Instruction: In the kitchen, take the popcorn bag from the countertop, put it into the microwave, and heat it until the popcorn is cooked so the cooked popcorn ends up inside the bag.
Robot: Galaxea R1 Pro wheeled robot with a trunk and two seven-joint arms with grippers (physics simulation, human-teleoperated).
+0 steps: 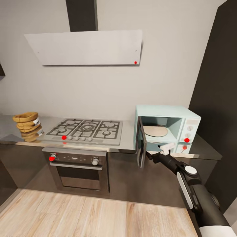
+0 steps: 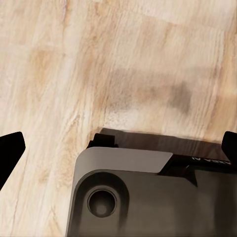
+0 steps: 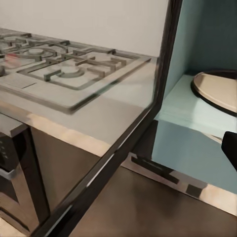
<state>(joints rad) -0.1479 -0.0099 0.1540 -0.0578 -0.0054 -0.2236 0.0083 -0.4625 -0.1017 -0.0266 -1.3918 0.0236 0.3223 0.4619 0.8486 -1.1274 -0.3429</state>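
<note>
your right gripper (image 1: 163, 148) sits just in front of the microwave (image 1: 171, 115), at the free edge of its swung-open door (image 1: 141, 143); i cannot tell whether its jaws are apart or together. your left gripper's fingertips (image 2: 11, 150) stand wide apart over the wood floor (image 2: 98, 59). inside the microwave lies a round tan turntable (image 1: 155, 131). beyond the hob (image 1: 85, 130), far from the microwave, the popcorn bag (image 1: 27, 121) rests on the countertop (image 1: 128, 140) (mirrored in its shine).
</note>
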